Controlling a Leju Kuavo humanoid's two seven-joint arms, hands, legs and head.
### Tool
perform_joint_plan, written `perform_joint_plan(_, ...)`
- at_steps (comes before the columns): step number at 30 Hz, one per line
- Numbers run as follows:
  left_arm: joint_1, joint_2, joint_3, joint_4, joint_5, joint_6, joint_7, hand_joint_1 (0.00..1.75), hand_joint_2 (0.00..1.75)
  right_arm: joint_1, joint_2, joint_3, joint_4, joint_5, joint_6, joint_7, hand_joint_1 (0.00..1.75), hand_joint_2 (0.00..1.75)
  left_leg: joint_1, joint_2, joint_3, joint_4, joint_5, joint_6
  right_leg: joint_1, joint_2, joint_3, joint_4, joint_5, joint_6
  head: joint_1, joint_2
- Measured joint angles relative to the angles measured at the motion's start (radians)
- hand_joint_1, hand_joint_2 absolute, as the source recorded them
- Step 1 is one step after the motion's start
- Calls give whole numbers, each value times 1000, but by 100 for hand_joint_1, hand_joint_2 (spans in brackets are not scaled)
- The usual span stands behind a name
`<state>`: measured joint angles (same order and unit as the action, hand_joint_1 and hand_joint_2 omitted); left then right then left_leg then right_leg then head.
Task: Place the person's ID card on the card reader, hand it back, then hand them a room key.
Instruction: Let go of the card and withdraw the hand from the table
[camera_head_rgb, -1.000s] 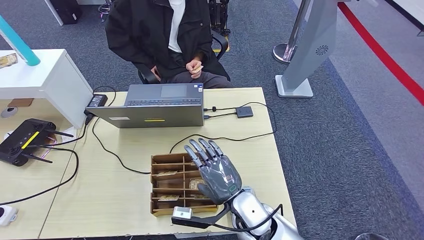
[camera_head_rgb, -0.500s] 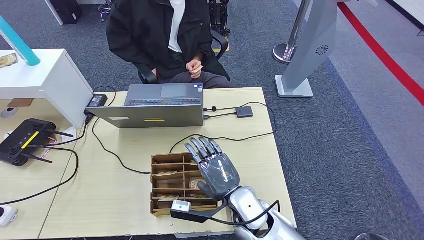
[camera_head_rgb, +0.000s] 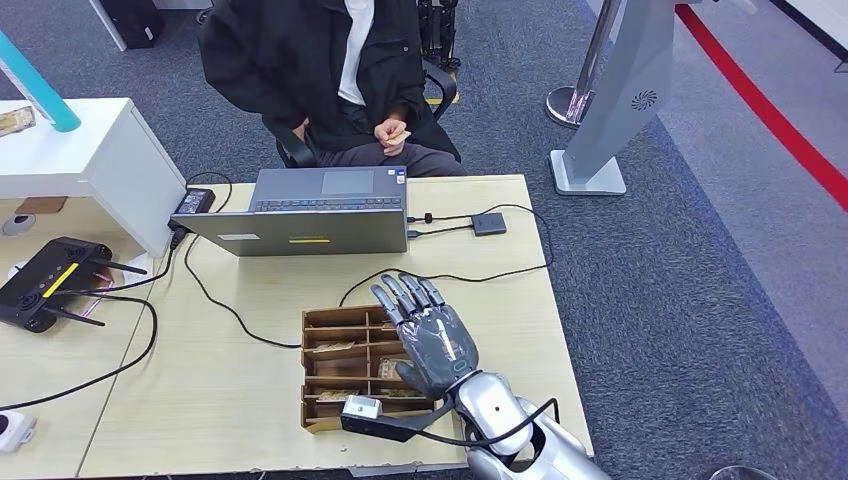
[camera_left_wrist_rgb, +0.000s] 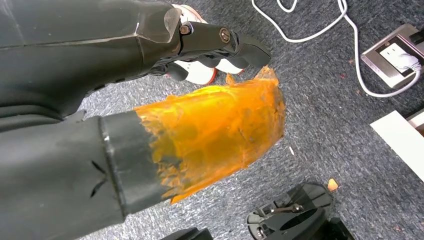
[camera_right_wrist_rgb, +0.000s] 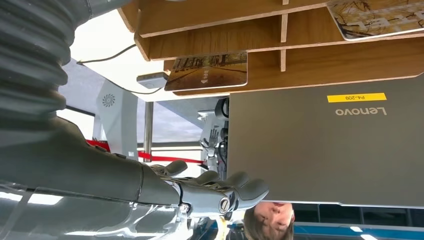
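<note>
An office: grey carpet (camera_head_rgb: 680, 280), desk (camera_head_rgb: 240, 390) with laptop (camera_head_rgb: 310, 225), router (camera_head_rgb: 45, 280) and cables.

The laptop (camera_head_rgb: 318, 212) stood on the table (camera_head_rgb: 240, 380) at its far edge. Behind the laptop sat a person (camera_head_rgb: 330, 75) holding a card (camera_head_rgb: 398, 135). Right of the laptop, on the table, lay the card reader (camera_head_rgb: 489, 223), cabled to the laptop's side. In front of the laptop and slightly to its right stood the compartmented tray (camera_head_rgb: 345, 370), with key cards (camera_head_rgb: 335, 347) lying in its slots. The right hand (camera_head_rgb: 428, 338) hovered over the tray's right part, fingers spread, nothing in it. Left of the laptop lay a power adapter (camera_head_rgb: 195, 201), and farther left a router (camera_head_rgb: 48, 280).
</note>
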<state>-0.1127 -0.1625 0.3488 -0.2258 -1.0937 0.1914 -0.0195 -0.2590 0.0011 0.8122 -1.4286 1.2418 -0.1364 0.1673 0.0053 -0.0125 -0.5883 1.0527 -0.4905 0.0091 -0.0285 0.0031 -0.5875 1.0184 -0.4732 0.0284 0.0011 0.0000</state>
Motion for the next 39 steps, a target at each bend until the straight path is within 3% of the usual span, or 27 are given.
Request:
perform_joint_plan(13, 0, 0, 0, 0, 0, 0, 3, 0, 0, -1, 3, -6, 0, -4, 4, 1, 32, 175, 0, 0, 0, 0, 0, 0, 0, 0, 0, 0, 0, 0, 0, 0)
perform_joint_plan(17, 0, 0, 0, 0, 0, 0, 3, 0, 0, -1, 3, -6, 0, -4, 4, 1, 53, 175, 0, 0, 0, 0, 0, 0, 0, 0, 0, 0, 0, 0, 0, 0)
perform_joint_plan(39, 0, 0, -3, -2, 5, 0, 3, 0, 0, -2, 5, -17, 20, -5, 11, 5, 72, 175, 0, 0, 0, 0, 0, 0, 0, 0, 0, 0, 0, 0, 0, 0)
